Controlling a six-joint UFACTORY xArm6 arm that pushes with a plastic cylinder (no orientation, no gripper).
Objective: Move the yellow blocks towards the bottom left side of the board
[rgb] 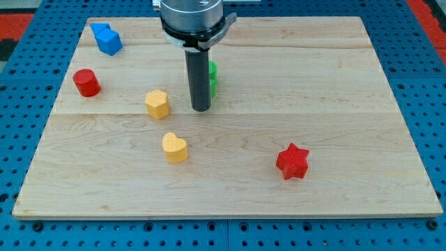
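Two yellow blocks lie left of the board's middle. A yellow hexagon-like block [157,104] sits higher up, and a yellow heart block [175,147] sits below it and slightly to the right. My tip [201,109] is on the board just right of the upper yellow block, with a gap of about a block's width between them. The heart block is below and left of my tip. The rod hides most of a green block [212,77] behind it.
A blue block [107,38] lies at the top left corner. A red cylinder [87,82] sits near the left edge. A red star [293,161] lies at the lower right. The wooden board [348,104] rests on a blue pegboard table.
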